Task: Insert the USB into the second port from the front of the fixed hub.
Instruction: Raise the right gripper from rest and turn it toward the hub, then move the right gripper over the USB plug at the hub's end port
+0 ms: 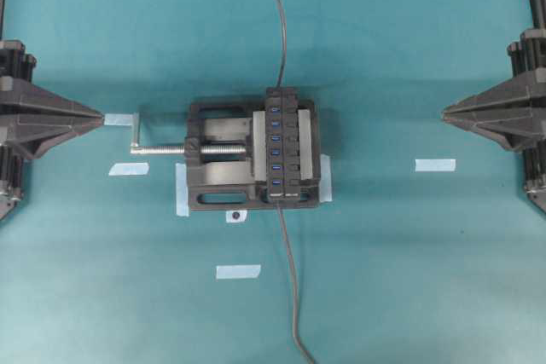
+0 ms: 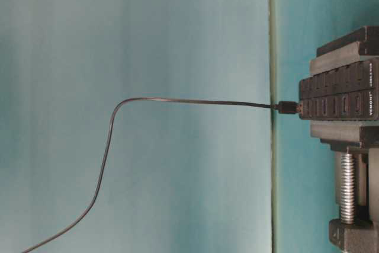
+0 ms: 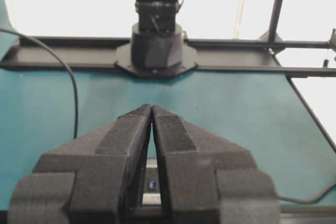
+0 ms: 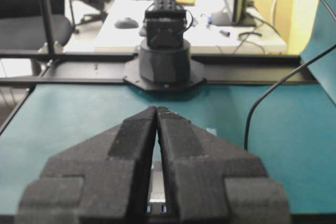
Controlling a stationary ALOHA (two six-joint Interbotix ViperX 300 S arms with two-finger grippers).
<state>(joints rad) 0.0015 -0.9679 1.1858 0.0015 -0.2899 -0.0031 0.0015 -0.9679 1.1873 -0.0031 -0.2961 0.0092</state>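
Note:
The fixed hub [image 1: 286,147] is a long black bar with one row of several blue ports, clamped in the vise; every port I see is uncovered. It also shows in the table-level view [image 2: 334,105]. The USB's thin dark cable [image 1: 279,31] curves in from the back. Its small black plug [image 2: 288,108] lies against the hub's far end; I cannot tell whether it is seated there. My left gripper [image 1: 102,117] is shut and empty at the left edge, well away from the hub. My right gripper [image 1: 444,112] is shut and empty at the right edge.
A black vise [image 1: 213,181] with a silver screw [image 1: 162,149] and crank holds the hub mid-table. A lighter grey cable [image 1: 292,287] runs from the hub's front end to the near table edge. Pale blue tape pieces [image 1: 238,271] lie on the teal mat.

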